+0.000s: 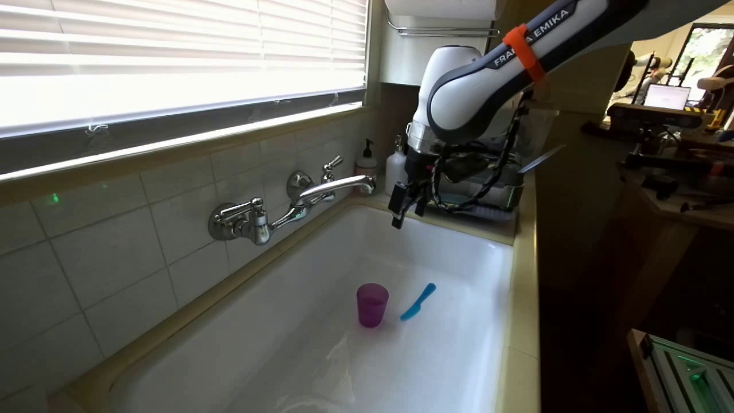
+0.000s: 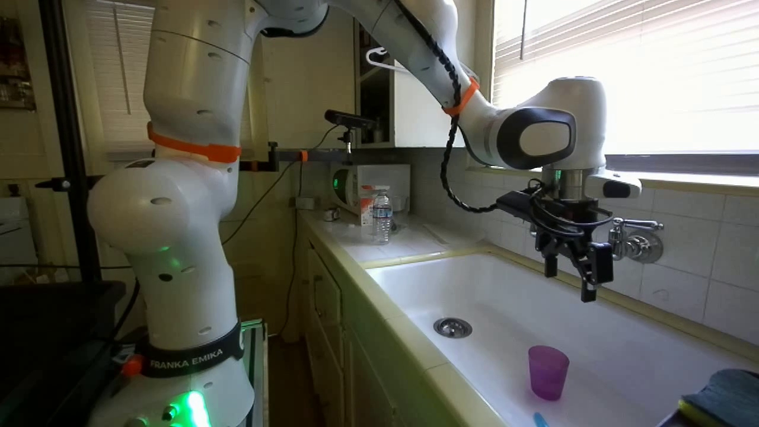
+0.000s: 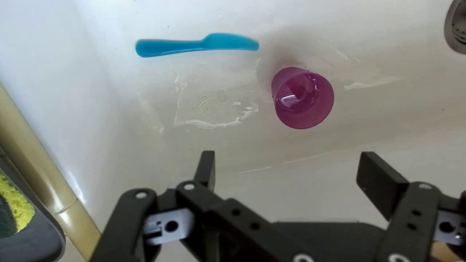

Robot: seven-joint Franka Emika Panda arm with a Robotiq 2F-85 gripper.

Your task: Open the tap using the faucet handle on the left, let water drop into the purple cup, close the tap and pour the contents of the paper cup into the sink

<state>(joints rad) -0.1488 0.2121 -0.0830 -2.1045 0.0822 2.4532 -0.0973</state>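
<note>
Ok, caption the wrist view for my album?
Robot's open hand above the sink, where a purple cup stands near a blue knife.

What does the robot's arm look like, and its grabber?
The arm is mostly white and rounded, with orange bands, white FRANKA EMIKA lettering, a braided black cable and a bright green light down low. The gripper is black, with two blocky fingers and round silvery bolts.

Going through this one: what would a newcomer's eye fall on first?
Most likely the purple cup, upright in the white sink, where its colour stands out. Next, probably the blue knife lying near it, not touching, and the open gripper hanging over the sink. The chrome tap on the tiled wall also gleams.
</note>
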